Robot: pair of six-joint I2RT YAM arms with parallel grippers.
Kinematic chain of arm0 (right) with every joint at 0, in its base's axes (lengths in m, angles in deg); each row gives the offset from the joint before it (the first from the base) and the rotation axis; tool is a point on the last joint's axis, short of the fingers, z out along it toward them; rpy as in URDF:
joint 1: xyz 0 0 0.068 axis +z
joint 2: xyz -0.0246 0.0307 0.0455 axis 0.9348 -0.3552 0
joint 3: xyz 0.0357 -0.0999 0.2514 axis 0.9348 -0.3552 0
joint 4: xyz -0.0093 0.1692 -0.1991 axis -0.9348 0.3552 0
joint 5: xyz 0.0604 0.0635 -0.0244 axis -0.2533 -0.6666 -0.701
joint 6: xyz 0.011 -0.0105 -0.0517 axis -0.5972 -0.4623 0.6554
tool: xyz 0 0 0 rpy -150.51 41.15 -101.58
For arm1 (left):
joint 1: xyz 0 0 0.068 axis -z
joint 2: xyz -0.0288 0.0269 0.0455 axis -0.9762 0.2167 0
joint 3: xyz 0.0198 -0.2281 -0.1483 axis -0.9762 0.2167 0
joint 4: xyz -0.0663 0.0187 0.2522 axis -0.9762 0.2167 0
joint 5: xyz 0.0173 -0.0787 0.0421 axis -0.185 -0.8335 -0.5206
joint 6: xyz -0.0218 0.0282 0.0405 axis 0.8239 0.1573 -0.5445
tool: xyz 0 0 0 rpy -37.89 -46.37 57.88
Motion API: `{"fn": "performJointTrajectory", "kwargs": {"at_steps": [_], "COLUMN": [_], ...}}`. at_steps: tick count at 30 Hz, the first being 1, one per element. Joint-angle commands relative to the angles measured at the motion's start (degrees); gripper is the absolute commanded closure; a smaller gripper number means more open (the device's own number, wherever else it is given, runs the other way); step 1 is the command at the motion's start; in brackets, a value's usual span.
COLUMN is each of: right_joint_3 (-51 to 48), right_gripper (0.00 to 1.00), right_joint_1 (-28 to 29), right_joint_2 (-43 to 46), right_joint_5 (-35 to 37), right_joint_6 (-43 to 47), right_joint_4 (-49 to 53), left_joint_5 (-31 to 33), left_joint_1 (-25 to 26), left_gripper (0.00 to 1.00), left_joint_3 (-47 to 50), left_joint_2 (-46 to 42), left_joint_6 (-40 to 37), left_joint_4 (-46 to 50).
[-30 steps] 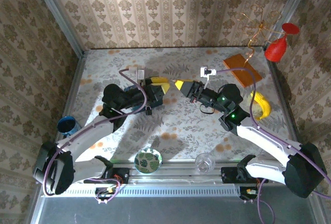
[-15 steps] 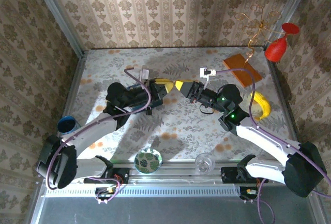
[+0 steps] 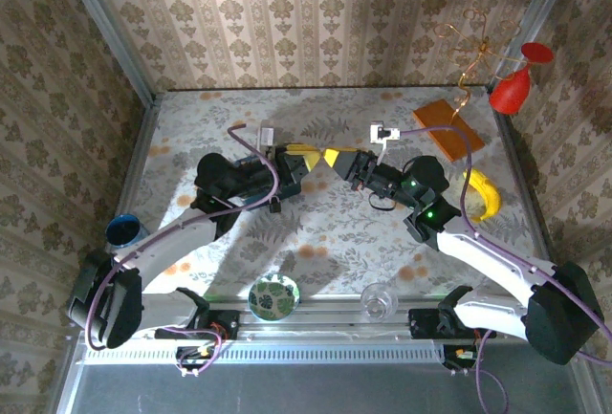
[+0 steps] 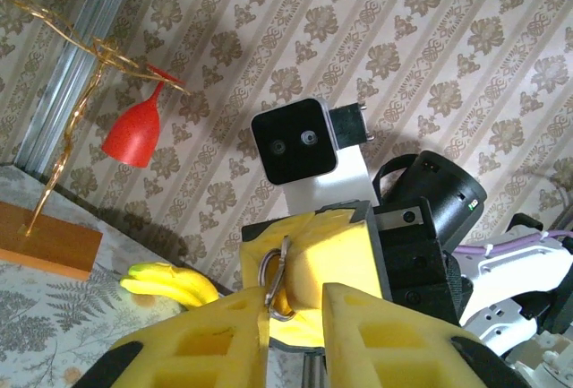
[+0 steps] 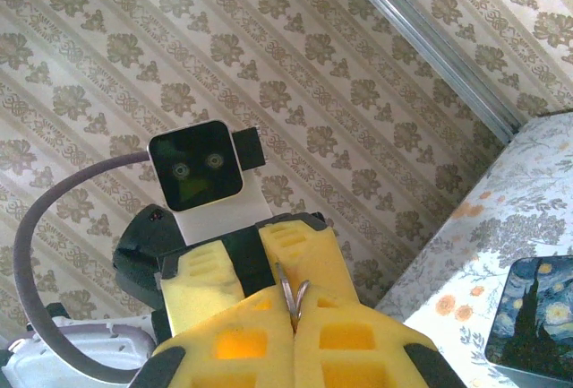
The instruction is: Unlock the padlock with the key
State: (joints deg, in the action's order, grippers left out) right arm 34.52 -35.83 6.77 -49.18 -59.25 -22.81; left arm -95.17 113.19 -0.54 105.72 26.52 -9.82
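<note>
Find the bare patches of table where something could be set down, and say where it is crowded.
Bare: far left corner of the table behind the left arm; the near middle between that arm and the right arm, beyond the patterned bowl and glass. Crowded: the far right, with orange board and banana.

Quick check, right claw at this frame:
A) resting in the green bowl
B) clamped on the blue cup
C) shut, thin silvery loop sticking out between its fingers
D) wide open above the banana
C: in the right wrist view the right claw has its yellow fingers pressed together, with a silvery loop poking up from the seam between them.
</note>
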Motion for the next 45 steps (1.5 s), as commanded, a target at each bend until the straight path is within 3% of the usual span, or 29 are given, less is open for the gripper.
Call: {"fn": "performJointTrajectory", "kwargs": {"at_steps": [1, 10, 18, 24, 28, 33, 38, 41, 43, 45], "right_joint_3": [-0.5, -0.4, -0.3, -0.5, -0.5, -0.4, -0.1, 0.6, 1.3, 1.5], "right_gripper": [1.00, 1.00, 1.00, 1.00, 1.00, 1.00, 0.99, 0.69, 0.56, 0.49], "right_joint_1": [0.2, 0.5, 0.7, 0.7, 0.7, 0.8, 0.8, 0.8, 0.8, 0.8], "right_joint_2": [-0.3, -0.3, -0.3, 0.0, 0.1, 0.0, 0.2, 1.8, 4.2, 7.4], "right_joint_5": [-1.0, -1.0, -1.2, -1.1, -1.0, -0.9, -0.6, 0.1, 1.0, 2.5], "right_joint_6": [-0.9, -0.7, -0.4, -0.3, -0.3, -0.4, -0.2, 3.1, 7.5, 12.3], "right_joint_4": [-1.6, -1.4, -1.3, -1.1, -0.9, -0.9, 0.4, 6.6, 13.6, 19.8], "left_joint_5": [-0.2, 0.3, 0.3, 0.8, 0.6, 0.1, -1.3, -3.6, -5.7, -6.8], "left_joint_1": [0.3, 0.1, 0.0, -0.6, -0.8, -0.8, -1.0, -2.0, -2.4, -2.3], "left_gripper": [0.76, 0.76, 0.85, 0.77, 0.83, 1.00, 1.00, 1.00, 1.00, 1.00], "left_joint_3": [-1.9, -2.3, -2.6, -2.1, -2.2, -2.2, -2.6, -4.0, -5.8, -8.8], "left_joint_2": [-0.2, 0.5, 1.5, 1.1, 1.0, 1.5, 1.4, -0.4, -3.0, -6.5], "left_joint_6": [-0.2, -0.2, 0.7, 1.2, 1.1, 1.7, 2.1, 0.1, -4.6, -13.2], "left_joint_4": [-2.7, -3.2, -4.8, -5.8, -5.4, -5.8, -5.3, 0.6, 10.0, 25.7]}}
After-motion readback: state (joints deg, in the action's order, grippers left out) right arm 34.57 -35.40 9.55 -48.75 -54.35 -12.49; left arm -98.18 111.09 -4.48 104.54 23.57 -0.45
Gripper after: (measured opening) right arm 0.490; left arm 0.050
